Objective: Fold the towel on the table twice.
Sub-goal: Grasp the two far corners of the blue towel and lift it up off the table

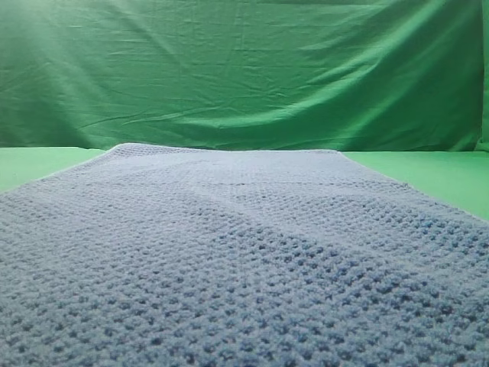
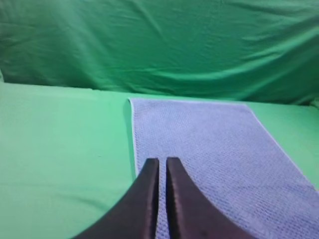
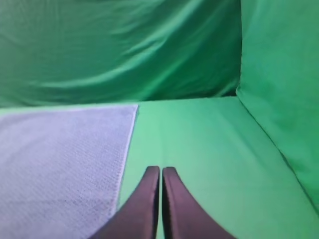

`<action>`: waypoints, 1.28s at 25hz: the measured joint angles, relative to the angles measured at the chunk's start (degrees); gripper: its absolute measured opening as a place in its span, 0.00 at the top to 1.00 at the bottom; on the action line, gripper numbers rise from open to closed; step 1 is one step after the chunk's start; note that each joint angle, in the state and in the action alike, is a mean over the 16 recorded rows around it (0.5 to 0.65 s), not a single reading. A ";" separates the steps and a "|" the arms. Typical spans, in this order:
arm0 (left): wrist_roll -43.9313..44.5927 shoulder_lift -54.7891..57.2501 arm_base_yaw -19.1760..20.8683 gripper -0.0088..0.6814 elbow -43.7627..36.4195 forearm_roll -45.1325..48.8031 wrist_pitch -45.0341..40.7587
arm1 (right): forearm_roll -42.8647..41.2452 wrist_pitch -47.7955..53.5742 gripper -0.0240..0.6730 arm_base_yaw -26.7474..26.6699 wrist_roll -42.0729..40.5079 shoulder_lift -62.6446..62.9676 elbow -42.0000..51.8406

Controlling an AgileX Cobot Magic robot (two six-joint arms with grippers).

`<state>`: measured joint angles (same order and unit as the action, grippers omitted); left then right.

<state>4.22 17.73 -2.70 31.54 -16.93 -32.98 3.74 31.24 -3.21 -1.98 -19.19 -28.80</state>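
The blue-grey waffle-weave towel (image 1: 229, 252) lies flat and spread out on the green table (image 1: 443, 172), filling the lower part of the high view. No gripper shows in that view. In the left wrist view, my left gripper (image 2: 162, 160) has its dark fingers almost touching with nothing between them, just inside the left long edge of the towel (image 2: 209, 149). In the right wrist view, my right gripper (image 3: 161, 169) is shut and empty over the bare table (image 3: 199, 139), a little to the right of the right edge of the towel (image 3: 60, 149).
A wrinkled green backdrop cloth (image 1: 244, 69) hangs behind the table's far edge. More green cloth (image 3: 279, 99) rises as a wall on the right side. Bare green table (image 2: 60, 149) lies to the left of the towel.
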 joint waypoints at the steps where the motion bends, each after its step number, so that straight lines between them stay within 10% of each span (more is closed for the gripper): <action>1: 0.04 1.74 -0.38 0.89 1.00 0.10 -1.37 | -0.06 1.71 0.97 -0.42 -0.78 -2.02 -1.36; 32: -3.10 70.68 -7.92 0.99 33.10 9.98 -10.89 | -1.50 15.10 0.93 -18.31 1.27 -75.81 -40.75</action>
<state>1.12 88.41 -10.62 64.65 -6.95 -43.87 2.24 46.34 -21.52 -0.71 -95.00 -69.55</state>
